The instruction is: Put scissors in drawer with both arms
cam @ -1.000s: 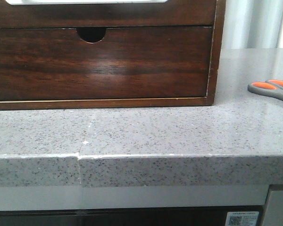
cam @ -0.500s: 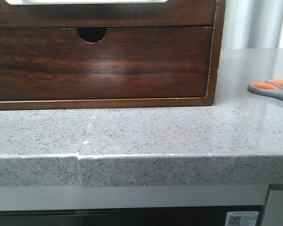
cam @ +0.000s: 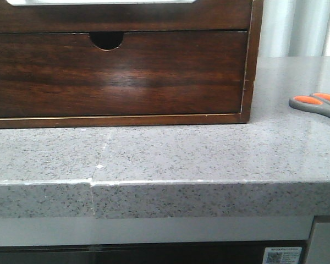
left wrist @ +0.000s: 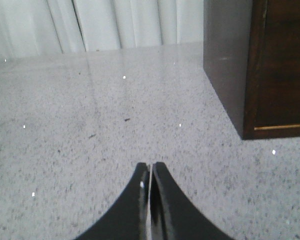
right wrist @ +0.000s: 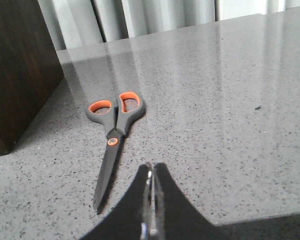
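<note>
We see both grippers clenched empty: left gripper [left wrist: 150, 172], right gripper [right wrist: 152, 172]; scissors [right wrist: 114, 135] flat at its 11 o'clock, apart.

One pair of scissors [right wrist: 114, 130], one wooden cabinet [cam: 252, 60] with one notched drawer front [cam: 115, 74], one grey worktop [cam: 209, 154], two grippers.

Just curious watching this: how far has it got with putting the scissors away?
Nothing looks done. The scissors lie flat on the counter; the drawer is closed. Both the left gripper and right gripper are shut and empty. Opening, grasping and placing remain.
</note>
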### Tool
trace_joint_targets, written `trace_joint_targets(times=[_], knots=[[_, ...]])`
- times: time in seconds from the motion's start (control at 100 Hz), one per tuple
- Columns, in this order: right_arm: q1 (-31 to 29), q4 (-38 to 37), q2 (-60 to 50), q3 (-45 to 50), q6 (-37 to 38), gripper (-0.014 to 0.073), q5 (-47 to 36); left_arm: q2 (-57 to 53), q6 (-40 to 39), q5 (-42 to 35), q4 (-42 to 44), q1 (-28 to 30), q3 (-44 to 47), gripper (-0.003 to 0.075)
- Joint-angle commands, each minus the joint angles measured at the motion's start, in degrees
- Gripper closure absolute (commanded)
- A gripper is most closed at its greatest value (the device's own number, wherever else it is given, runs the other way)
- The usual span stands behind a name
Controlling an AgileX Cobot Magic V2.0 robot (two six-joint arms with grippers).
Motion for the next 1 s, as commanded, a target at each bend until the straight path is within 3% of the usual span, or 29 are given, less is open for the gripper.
trace_joint_targets(times=[0.0, 0.99], knots=[[-0.01, 0.54, -1.26, 1.69, -0.08, 0.0644, -5.07, -1.68, -0.29, -7.81, 0.0, 0.05, 1.27, 0.0742], [-0.01, -4.49, -1.16, 1.69, -0.08, 0.0644, -3.84, -1.68, -0.29, -6.59, -0.39, 0.05, 1.27, 0.0742]])
